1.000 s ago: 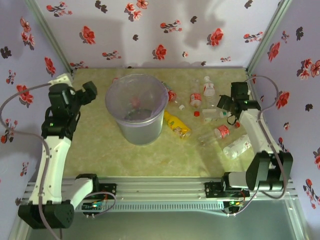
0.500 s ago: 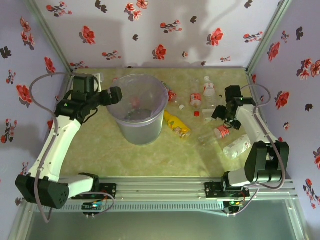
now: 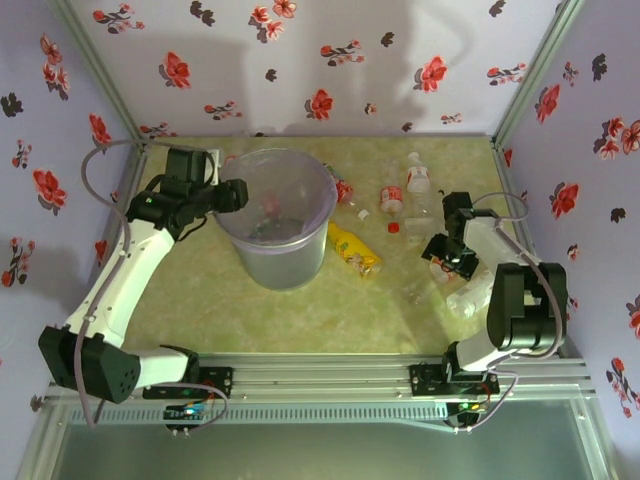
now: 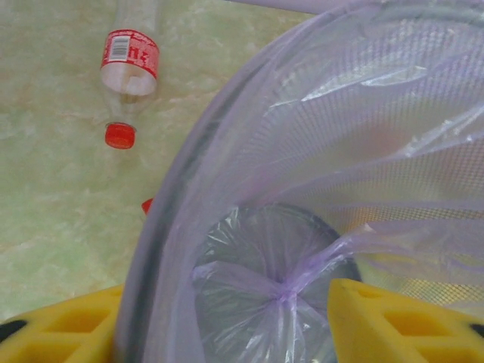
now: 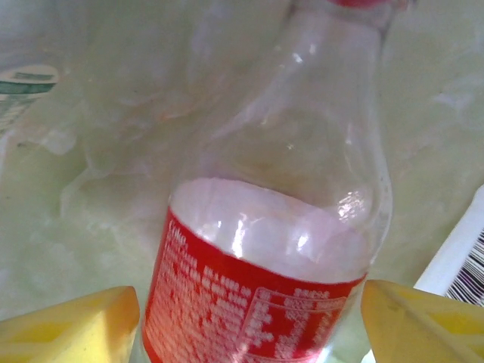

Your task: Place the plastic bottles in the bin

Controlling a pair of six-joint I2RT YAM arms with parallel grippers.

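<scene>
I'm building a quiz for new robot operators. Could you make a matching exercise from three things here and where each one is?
1. large translucent grey-lavender plastic bin
2. yellow-labelled plastic bottle
3. red-labelled clear plastic bottle

A. between the fingers of the right gripper
B. rim straddled by the left gripper
C. lying beside the bin's base

Pairs: 1-B, 2-C, 3-A

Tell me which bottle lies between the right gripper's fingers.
The red-labelled clear bottle, flanked on both sides by the right gripper's yellow fingers; the yellow-labelled bottle lies over by the bin.
</scene>
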